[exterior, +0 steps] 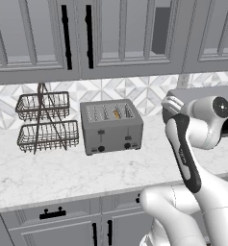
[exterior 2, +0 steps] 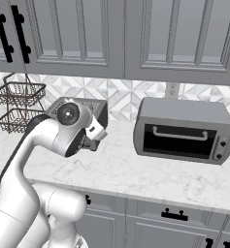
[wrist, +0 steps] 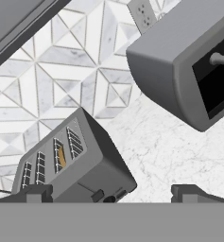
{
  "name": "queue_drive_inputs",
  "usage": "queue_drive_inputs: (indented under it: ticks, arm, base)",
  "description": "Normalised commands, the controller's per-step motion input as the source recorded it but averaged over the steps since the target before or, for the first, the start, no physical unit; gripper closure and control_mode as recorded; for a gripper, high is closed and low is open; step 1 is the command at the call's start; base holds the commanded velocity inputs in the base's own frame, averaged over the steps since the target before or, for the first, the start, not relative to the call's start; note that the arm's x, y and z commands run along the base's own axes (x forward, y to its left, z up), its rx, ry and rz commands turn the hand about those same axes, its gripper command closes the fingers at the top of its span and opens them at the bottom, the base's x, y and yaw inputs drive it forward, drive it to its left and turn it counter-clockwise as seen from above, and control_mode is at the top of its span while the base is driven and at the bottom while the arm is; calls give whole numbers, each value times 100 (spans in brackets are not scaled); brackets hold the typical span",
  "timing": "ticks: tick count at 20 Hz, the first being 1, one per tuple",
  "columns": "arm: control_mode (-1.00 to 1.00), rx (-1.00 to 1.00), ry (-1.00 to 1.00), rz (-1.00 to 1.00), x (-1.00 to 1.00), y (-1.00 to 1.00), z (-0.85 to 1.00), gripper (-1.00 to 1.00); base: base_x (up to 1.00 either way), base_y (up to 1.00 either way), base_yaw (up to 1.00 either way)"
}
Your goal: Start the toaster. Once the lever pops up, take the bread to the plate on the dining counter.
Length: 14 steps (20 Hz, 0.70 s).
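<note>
while the white arm with dark joints rises over the counter edge, the boxy grey metal toaster (exterior: pixel 111 126) stands on the white marble-patterned countertop (exterior: pixel 48 173) against the tiled backsplash, its 4 slots facing up and its 2 small black levers and 2 black knobs on the front. a small golden-tan slice of bread (exterior: pixel 116 114) sits down in 1 of the slots, the third from the left in the left base view, and the hand view shows it as a tan edge inside a slot (wrist: pixel 61 157). the two-finger gripper (wrist: pixel 111 194) hangs above and apart from the toaster, its 2 dark tips spread wide with nothing between them. a 2-tier dark wire basket (exterior: pixel 44 122) stands just left of the toaster. a grey toaster oven with a black glass door (exterior 2: pixel 184 131) sits well to the right on the same countertop.
</note>
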Motion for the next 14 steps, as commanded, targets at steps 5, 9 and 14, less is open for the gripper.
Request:
queue_drive_inputs:
  ticks: [5, 9, 14]
  arm:
    - [-100, 0, 0, 0, 0, 0, 0, -100]
    - [-100, 0, 0, 0, 0, 0, 0, -100]
    - [-100, 0, 0, 0, 0, 0, 0, -100]
  base:
    - [0, 0, 0]
    - [0, 0, 0]
    - [0, 0, 0]
